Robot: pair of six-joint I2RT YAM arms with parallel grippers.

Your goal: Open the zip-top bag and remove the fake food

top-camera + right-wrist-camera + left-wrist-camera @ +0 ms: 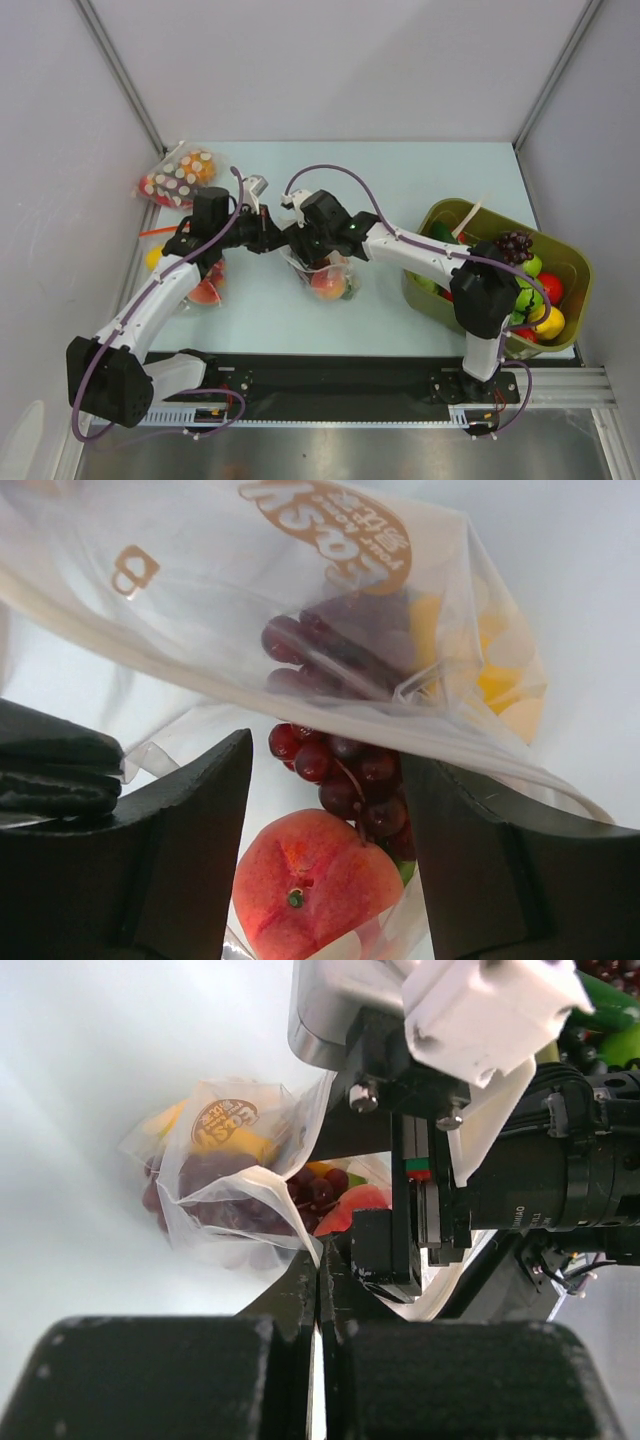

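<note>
At the middle of the table (400, 180) is the bag (326, 279), with a peach (315, 880) and grapes (345, 770) in it. The left gripper (318, 1270) pinches the bag's edge between closed fingers. The right gripper (328, 758) has its fingers spread wide around the fruit. A green bin (440, 215) stands to the right.

a green bin (418, 292) of toy fruit (549, 288) is set at the right edge — a dotted bag (180, 178) at the far-left corner.

Clear zip-top bag (330, 600) carrying a brown logo, peach (315, 880) blushing pink-orange, grape bunch (345, 770) showing dark purple-red, yellow fruit (500, 680) glowing through film, tabletop (380, 190) reading pale blue
</note>
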